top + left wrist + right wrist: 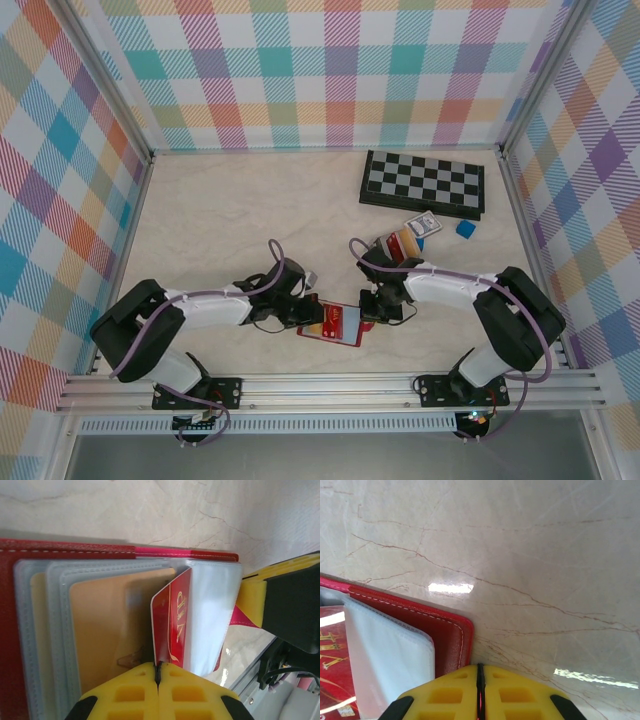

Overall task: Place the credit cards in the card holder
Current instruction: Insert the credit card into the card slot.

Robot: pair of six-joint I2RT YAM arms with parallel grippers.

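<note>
**A:** Top external view first: where is the card holder (338, 324)?

**B:** Lying open on the table (220, 220) near the front edge, between both arms.

**A:** And the left gripper (157, 669)?

**B:** Closed on the lower edge of a red card (174, 615), which stands tilted against a clear sleeve (an orange card (110, 630) sits in the next sleeve).

**A:** The right gripper (480, 669)?

**B:** Fingers pressed together at the holder's corner, with a red sliver between them. It is pinching the holder's edge.

**A:** Any loose cards (395, 243)?

**B:** A small heap near the chessboard (423, 183).
</note>
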